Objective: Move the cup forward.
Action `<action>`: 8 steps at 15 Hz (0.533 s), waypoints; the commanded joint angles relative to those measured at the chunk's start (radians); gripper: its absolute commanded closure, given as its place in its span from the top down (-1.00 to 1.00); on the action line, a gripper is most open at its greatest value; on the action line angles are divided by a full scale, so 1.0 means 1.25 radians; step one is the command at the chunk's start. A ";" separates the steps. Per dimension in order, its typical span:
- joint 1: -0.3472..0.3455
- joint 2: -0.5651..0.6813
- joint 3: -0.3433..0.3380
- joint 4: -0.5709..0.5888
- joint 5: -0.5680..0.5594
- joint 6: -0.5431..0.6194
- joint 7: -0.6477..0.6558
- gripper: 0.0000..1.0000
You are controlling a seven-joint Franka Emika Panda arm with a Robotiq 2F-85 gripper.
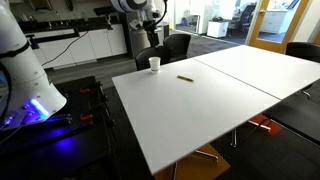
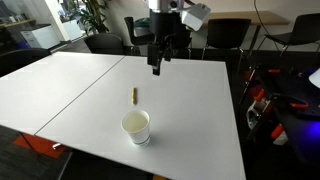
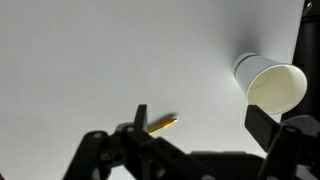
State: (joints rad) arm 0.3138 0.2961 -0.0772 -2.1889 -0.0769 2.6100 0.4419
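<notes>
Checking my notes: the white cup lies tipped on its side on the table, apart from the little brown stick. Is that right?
Not quite. The cup stands upright, open end up, as an exterior view shows. It is on the table, apart from the brown stick.

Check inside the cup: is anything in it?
The cup looks empty: only its pale inner wall shows. The near wall hides part of the bottom.
</notes>
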 commanded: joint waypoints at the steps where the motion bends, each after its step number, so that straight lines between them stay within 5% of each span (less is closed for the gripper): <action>1: -0.044 -0.098 0.015 -0.116 -0.012 0.015 0.016 1.00; 8: -0.085 -0.101 0.038 -0.129 -0.008 0.006 0.003 1.00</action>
